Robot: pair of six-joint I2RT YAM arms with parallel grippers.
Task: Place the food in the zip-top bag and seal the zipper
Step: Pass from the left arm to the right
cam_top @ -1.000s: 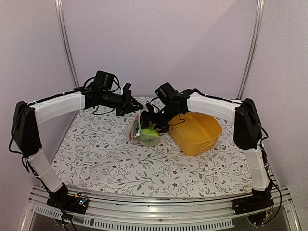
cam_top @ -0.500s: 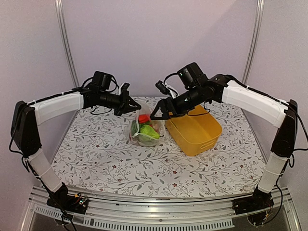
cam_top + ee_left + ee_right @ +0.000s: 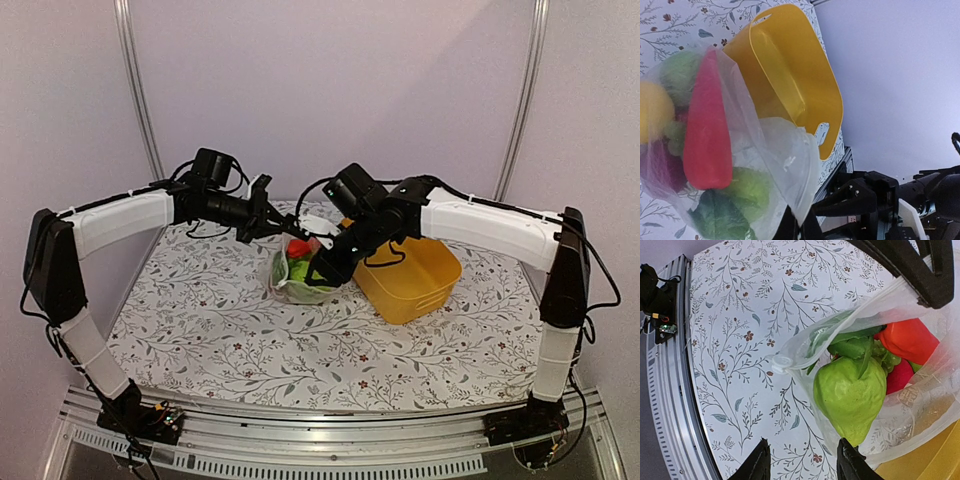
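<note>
Since half a second ago the right arm has turned and moved in to the zip-top bag's mouth, while the bag and the left arm have barely shifted.

The bag sits at the far middle of the table (image 3: 220, 330), its bottom on the floral cloth and its top pulled up. Food fills it: a green piece (image 3: 850, 395) presses against the clear wall, with an orange-red piece (image 3: 910, 340) behind it. The left wrist view shows a long red piece (image 3: 707, 130) and a yellow lemon (image 3: 652, 112). The zipper (image 3: 840, 322) runs slanting along the raised mouth edge; whether it is pressed together cannot be told.

The left gripper (image 3: 268, 218) is clamped on the bag's upper edge and holds it up. The right gripper (image 3: 325, 268) is held high at the bag's mouth with its fingers (image 3: 762, 460) parted, grasping nothing.

The yellow tub (image 3: 415, 275) stands upright just right of the bag, touching it.
</note>
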